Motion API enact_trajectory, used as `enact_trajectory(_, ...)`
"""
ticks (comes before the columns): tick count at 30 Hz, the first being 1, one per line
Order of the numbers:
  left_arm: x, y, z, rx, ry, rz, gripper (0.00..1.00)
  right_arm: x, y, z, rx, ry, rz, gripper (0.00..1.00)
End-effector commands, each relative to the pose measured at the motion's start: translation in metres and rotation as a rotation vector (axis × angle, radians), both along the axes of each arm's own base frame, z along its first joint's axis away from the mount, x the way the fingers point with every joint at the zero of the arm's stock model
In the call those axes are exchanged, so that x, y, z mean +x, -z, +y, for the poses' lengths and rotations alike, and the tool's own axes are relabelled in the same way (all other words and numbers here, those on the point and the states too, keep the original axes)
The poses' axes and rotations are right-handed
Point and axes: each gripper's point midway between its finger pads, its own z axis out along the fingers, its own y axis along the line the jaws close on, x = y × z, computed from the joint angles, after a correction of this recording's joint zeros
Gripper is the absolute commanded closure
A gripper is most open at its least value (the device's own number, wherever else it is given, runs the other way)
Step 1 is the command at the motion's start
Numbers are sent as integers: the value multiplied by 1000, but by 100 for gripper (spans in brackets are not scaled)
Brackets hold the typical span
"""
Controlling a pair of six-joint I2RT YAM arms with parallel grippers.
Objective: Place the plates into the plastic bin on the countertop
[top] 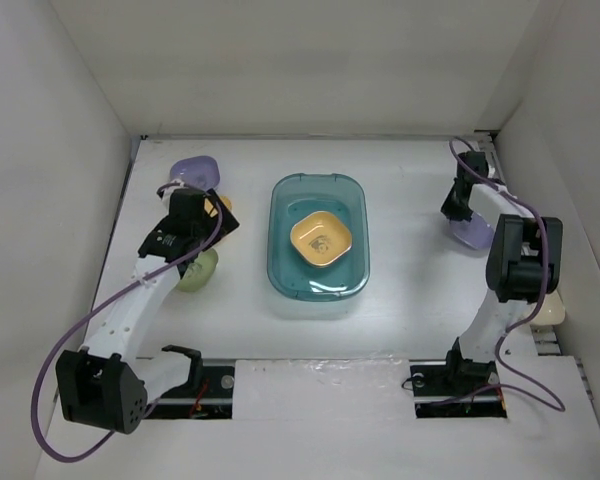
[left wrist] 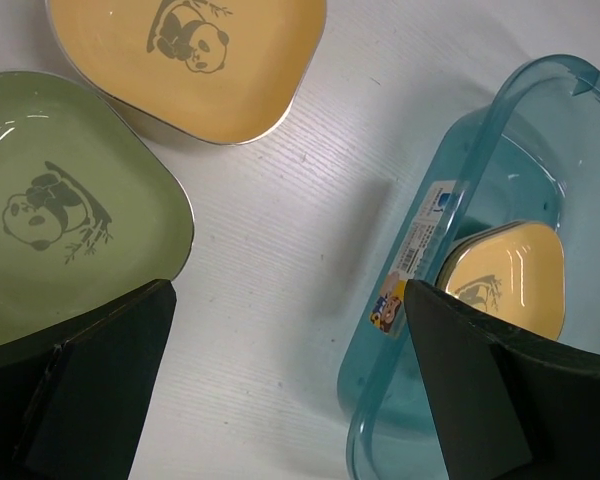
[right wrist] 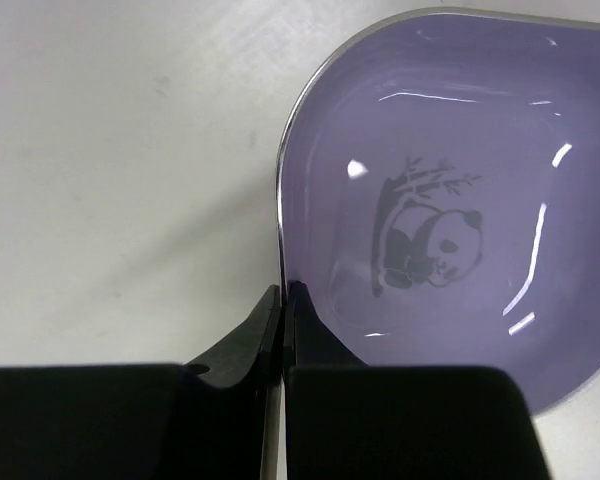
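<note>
**A:** Where is the right gripper sitting?

**B:** It is pinching the near rim of a purple plate, its jaws drawn almost together with only the thin edge between them. The plate is lying on the countertop at the far right. Its right edge is running out of the wrist view, and the gripper body is covering its near side.

**A:** And the left gripper?

**B:** It is hanging spread wide with nothing in it, over bare surface between a green plate, an orange-yellow plate and the plastic bin. The frame or the fingers are cutting off all three.

**A:** Is anything lying in the bin?

**B:** A second orange-yellow plate is lying flat in the middle of it. A label is sticking to the bin wall, too small to read.

**A:** What is the overhead view hiding?

**B:** The left arm is covering nearly all of the first orange-yellow plate and part of the green one. A second purple plate is sitting beyond them near the far-left corner, and I cannot make out any print on it. A cream plate is peeking out at the right edge, half behind the right arm.
</note>
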Motion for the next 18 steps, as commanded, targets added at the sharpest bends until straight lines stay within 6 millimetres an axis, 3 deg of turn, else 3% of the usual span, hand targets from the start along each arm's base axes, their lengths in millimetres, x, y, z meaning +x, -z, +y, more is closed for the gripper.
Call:
enact_trajectory(1,0,-8,1,-29,-15,-47,0,15,-6,35,61,-84,-48,100)
enact_trajectory(6,-9,-5,31,8,-177,-36,0,28,-79,104,-1,-235,-166,100)
enact_trajectory(7,-13,1,35,15,-208,-16,0,32,-102,131,-34,-280,-210,100)
enact_trajectory(9,-17,1,40,1,-265,-14,0,26,-126,165,-53,-358,-246,100)
enact_trajectory(10,-22,3,44,6,-288,-10,0,17,-138,197,-71,-419,-267,100)
enact_trajectory(11,-25,5,44,-2,-296,-11,0,16,-154,215,-75,-449,-295,100)
enact_trajectory(13,-28,10,46,-6,-322,3,0,1,-163,244,-101,-527,-292,100)
enact_trajectory(14,-28,10,51,-6,-337,3,0,-10,-171,271,-126,-576,-308,100)
enact_trajectory(18,-28,24,58,-7,-355,54,0,-42,-181,328,-199,-710,-336,100)
